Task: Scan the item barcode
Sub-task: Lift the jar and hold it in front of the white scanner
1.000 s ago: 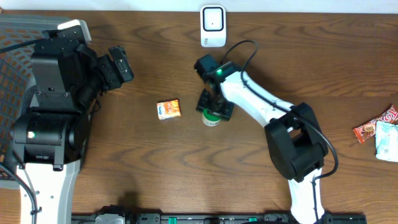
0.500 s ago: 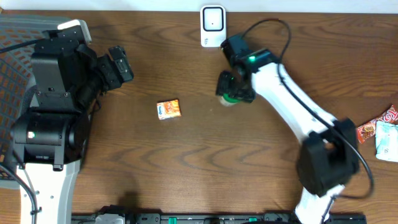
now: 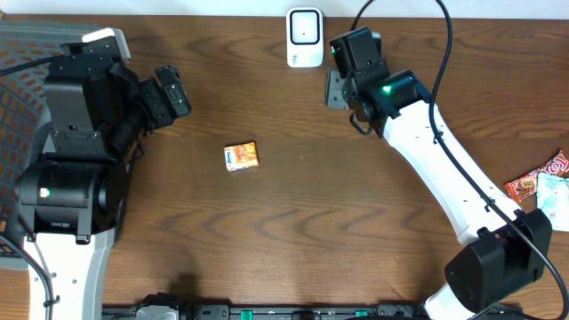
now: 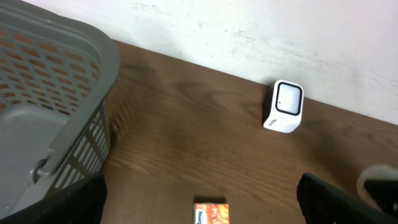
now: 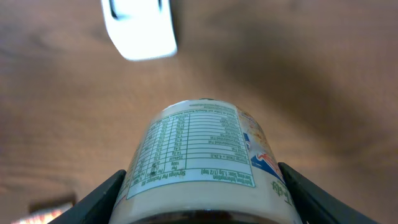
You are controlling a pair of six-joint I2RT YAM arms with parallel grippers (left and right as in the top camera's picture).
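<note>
Brown wood grain covers the table seen from overhead. The white scanner stands at the far edge, near the middle. The right arm reaches across to it, and the right gripper sits just to the right of the scanner; the wrist hides what it carries from this angle. The left gripper hangs at the left side with its jaws spread wide and nothing between them, well apart from the scanner. A small orange box lies alone on the wood between the two arms. A grey basket fills the left corner, and a few snack packets lie at the right edge.

From the left wrist, the basket's grey lattice wall rises on the left and the scanner stands by the pale wall. The orange box shows at the bottom edge, between the dark fingers, which touch nothing. A pale rounded shape at the right edge is cut off too far to identify.

From the right wrist, a cream bottle is clamped between the two dark fingers, its nutrition panel turned up toward the camera. The scanner, blurred, is just ahead and to the left of the bottle.
</note>
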